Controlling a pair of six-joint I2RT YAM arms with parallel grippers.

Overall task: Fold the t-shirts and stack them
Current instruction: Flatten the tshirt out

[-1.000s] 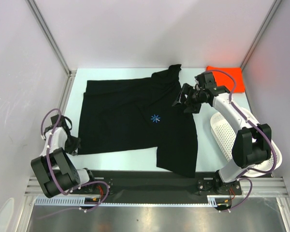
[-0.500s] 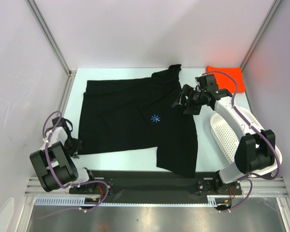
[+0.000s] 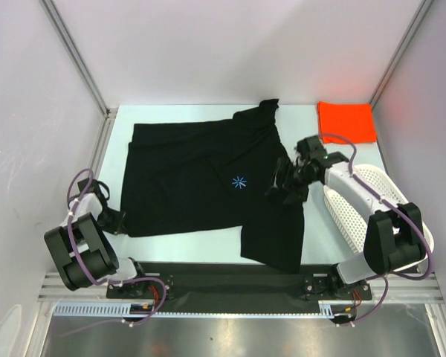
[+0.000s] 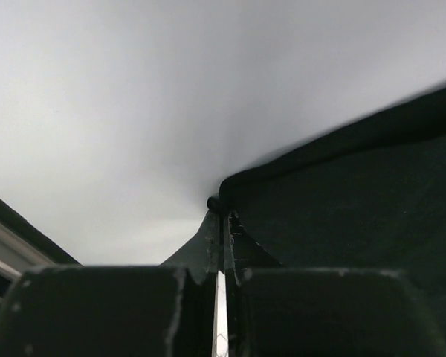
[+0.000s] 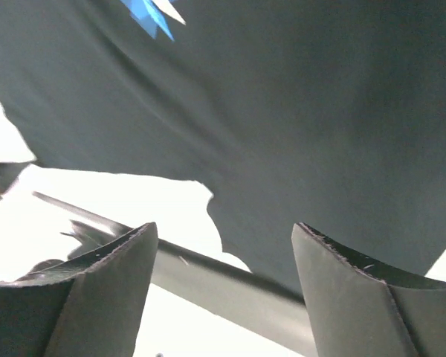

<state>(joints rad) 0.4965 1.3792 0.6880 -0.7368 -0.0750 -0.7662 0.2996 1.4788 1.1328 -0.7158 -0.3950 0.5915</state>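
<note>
At the near left corner of the black t-shirt point(image 3: 201, 178), the left fingers point(image 4: 197, 249) pinched the cloth. Over its right side the right fingers point(image 5: 357, 297) hung spread wide. Folding looked just begun; next they would need to drop and pinch there.

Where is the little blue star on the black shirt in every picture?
Top external: the blue starburst sits near the middle, on the black t-shirt, just left of the right gripper.
Left wrist: not in it; only the shirt's corner shows, at the tips of the shut left gripper.
Right wrist: at the top edge, left of centre, above the open fingers.
Shared landmark: the black t-shirt, seen in all three views.
</note>
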